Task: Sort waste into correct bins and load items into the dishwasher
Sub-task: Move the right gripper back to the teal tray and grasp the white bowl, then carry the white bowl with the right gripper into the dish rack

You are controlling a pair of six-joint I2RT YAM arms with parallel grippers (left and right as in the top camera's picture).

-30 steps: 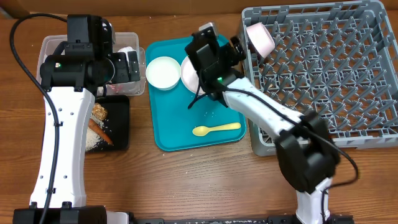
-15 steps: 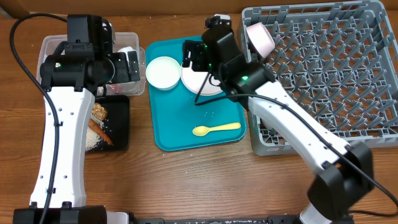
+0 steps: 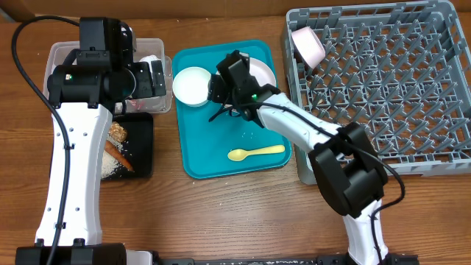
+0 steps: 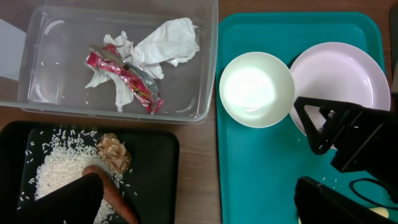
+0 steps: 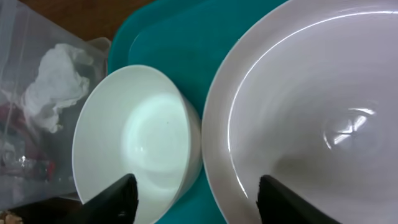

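Holds the left hand (image 3: 153,78) out at the end of the white left arm (image 3: 70,162), which runs straight forward from its base, with the wrist turned toward the robot's right. Spreads the dark fingers (image 4: 68,198) wide to either side of the hand's centre, gripping nothing. Reaches the right hand (image 3: 219,88) far to the left of its own elbow, with the right arm (image 3: 294,129) stretched along a long diagonal and the upper link folded back toward the base behind the hand. Parts the right fingers (image 5: 112,200) as well, tips pointing downward, nothing clasped between them.
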